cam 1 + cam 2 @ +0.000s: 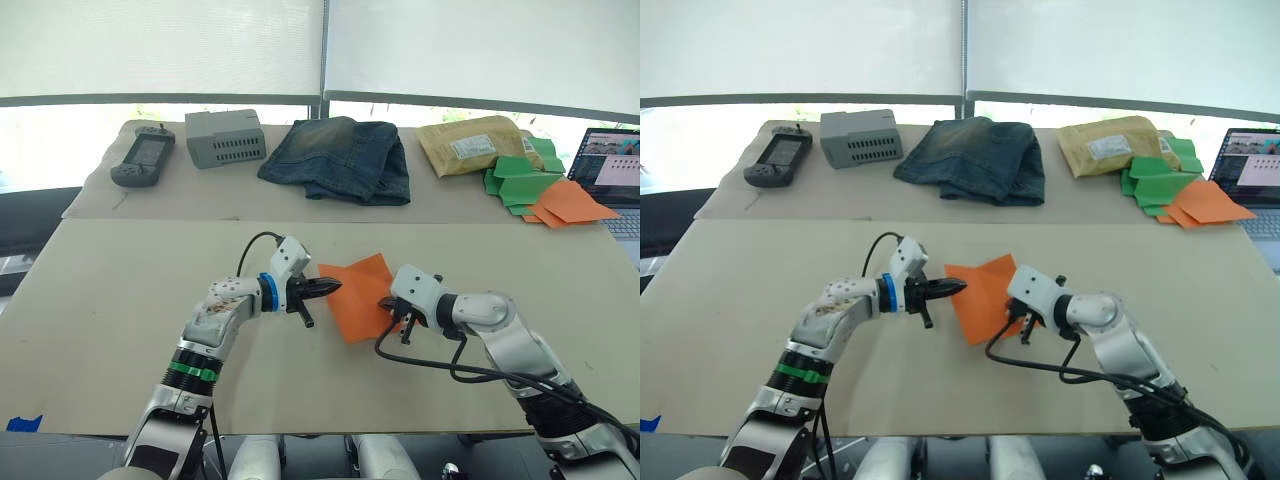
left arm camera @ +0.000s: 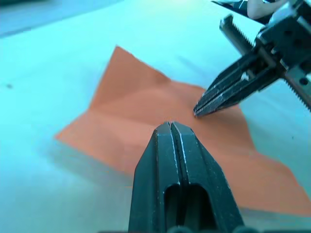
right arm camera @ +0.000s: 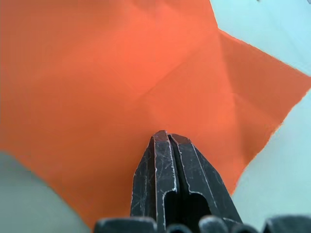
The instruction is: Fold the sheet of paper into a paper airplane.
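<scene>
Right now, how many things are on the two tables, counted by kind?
Orange sheet of paper: 1
Pile of green and orange papers: 1
Jeans: 1
Padded envelope: 1
Grey box: 1
Handheld device: 1
Laptop: 1
Total: 7

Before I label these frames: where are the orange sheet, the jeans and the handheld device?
sheet of paper [image 1: 352, 290], left eye view, its middle.
jeans [image 1: 340, 157], left eye view, centre.
handheld device [image 1: 144, 155], left eye view, its screen.

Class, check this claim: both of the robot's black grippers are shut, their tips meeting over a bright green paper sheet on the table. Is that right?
Not quite: the paper sheet is bright orange, not green, as the right wrist view shows. The rest holds: the left gripper and right gripper are both shut, tips over that sheet on the table.
</scene>
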Tool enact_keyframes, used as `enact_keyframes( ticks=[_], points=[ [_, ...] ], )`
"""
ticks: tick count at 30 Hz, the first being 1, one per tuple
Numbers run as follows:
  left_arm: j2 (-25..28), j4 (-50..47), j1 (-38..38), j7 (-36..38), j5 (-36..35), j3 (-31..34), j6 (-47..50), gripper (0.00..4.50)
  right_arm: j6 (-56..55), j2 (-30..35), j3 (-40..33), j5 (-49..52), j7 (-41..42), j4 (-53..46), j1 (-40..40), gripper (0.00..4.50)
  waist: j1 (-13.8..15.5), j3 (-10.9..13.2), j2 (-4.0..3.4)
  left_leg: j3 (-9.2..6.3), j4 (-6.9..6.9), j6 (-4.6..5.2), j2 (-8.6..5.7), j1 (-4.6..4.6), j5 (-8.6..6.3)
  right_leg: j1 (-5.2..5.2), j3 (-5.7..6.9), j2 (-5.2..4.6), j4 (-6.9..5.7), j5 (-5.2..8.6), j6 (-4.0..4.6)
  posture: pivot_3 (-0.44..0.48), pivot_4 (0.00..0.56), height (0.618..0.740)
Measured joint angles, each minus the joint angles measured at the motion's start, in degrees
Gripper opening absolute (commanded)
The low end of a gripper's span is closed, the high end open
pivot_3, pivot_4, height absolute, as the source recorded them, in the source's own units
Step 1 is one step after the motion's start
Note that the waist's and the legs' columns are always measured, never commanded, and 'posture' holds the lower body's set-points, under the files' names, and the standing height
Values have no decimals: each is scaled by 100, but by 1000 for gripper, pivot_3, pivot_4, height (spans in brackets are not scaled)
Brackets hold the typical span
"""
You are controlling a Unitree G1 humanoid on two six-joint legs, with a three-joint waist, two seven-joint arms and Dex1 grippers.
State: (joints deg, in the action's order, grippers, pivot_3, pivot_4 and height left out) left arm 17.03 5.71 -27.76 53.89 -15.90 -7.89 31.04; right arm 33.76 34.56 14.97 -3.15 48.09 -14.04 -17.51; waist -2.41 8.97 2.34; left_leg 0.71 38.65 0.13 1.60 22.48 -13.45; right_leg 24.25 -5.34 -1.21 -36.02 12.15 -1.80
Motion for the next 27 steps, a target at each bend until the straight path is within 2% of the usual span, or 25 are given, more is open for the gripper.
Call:
enact_keyframes(
  ticks=[7, 12, 13, 19, 27],
  points=[
    [305, -570, 81, -150, -226, 75, 445, 0, 1036, -300, 44, 387, -4, -604, 37, 13, -20, 1, 1, 0, -11, 0, 4, -1, 0, 9, -1, 4, -3, 3, 5, 0, 150, 728],
    [639, -1076, 95, -266, -763, 483, 1355, 0, 1312, -133, 44, 522, 24, -671, -62, 13, -15, 5, 0, 1, -11, 0, 2, 4, 0, 14, 0, 1, -1, 4, 5, 0, 150, 728],
    [702, -1156, 99, -315, -891, 607, 1554, 532, 1329, -94, 43, 554, 21, -671, -79, 0, -14, 5, 0, 1, -11, 0, 3, 5, 0, 15, 0, 1, 0, 4, 5, 0, 150, 728],
    [970, -1203, 97, -651, -1512, 1356, 2368, 2468, 1631, -121, 32, 663, -208, -748, -95, 0, -11, 6, 1, 0, -13, 0, 2, 4, 0, 15, 1, 1, 0, 4, 5, 0, 150, 728],
    [975, -1284, 28, -1124, -2229, 1715, 3428, 2468, 2137, -348, 11, 874, -499, -913, -218, 0, -14, 9, 5, 1, -16, 0, 2, 9, 0, 22, 0, 1, 1, 4, 5, 0, 150, 728]
  ],
)
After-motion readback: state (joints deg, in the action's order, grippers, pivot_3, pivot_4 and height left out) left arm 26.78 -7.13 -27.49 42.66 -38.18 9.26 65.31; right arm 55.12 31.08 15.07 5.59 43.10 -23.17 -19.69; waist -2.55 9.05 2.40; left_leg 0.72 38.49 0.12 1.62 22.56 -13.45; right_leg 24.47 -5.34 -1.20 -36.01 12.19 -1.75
